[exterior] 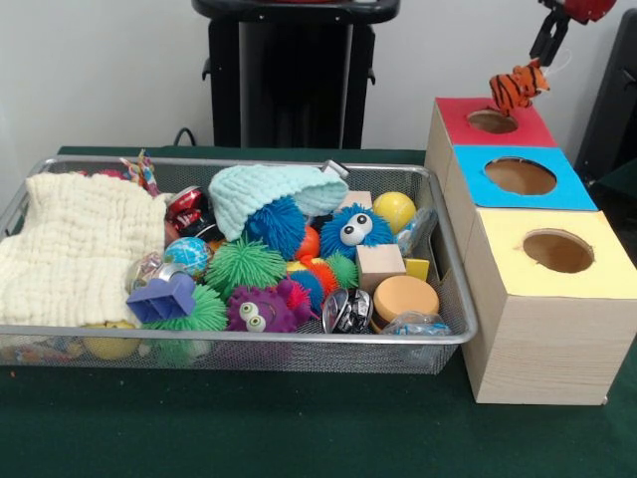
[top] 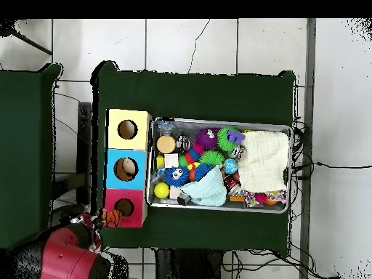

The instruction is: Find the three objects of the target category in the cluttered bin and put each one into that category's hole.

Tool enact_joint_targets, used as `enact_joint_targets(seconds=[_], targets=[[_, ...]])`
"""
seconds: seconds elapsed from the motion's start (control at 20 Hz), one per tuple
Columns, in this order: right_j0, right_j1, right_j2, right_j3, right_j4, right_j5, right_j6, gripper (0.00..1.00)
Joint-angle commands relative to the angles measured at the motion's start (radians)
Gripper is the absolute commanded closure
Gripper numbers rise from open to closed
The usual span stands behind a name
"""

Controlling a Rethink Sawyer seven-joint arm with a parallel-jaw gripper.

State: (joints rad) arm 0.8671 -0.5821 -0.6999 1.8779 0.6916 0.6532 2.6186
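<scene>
- Gripper (exterior: 537,62) in the front view hangs at the upper right, its black fingers pinched on an orange and black striped tiger toy (exterior: 517,88) that dangles just below them.
- The tiger toy hovers above the red box (exterior: 523,127), slightly right of and over its round hole (exterior: 492,121), not touching the box top.
- Nearer along the same row stand the blue box (exterior: 572,191) and the yellow box (exterior: 607,267), each with a hole on top.
- A wire bin (exterior: 453,299) sits left of the boxes on the green worktop (exterior: 299,428), packed with spiky balls, a cream cloth (exterior: 80,239), a mint knit hat (exterior: 274,191), a blue googly-eyed ball (exterior: 353,231) and a wooden cube (exterior: 379,264).
- Overhead view: the gripper (top: 98,219) reaches from the red arm (top: 62,254) at lower left, holding the tiger toy (top: 111,216) at the outer left edge of the red box (top: 134,218), left of its hole (top: 124,208).
- The bin (top: 154,197) lies right of the three boxes, well apart from the gripper.
</scene>
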Motion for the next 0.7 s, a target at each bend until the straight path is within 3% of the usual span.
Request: enact_joint_targets(seconds=[0.05, 0.45, 0.7], targets=[[-0.001, 0.035, 0.136, 0.027, 0.08, -0.134, 0.3, 1.0], [-0.003, -0.003, 0.125, 0.051, 0.086, -0.124, 0.274, 1.0], [-0.02, -0.08, 0.102, 0.088, 0.071, -0.092, 0.225, 1.0]])
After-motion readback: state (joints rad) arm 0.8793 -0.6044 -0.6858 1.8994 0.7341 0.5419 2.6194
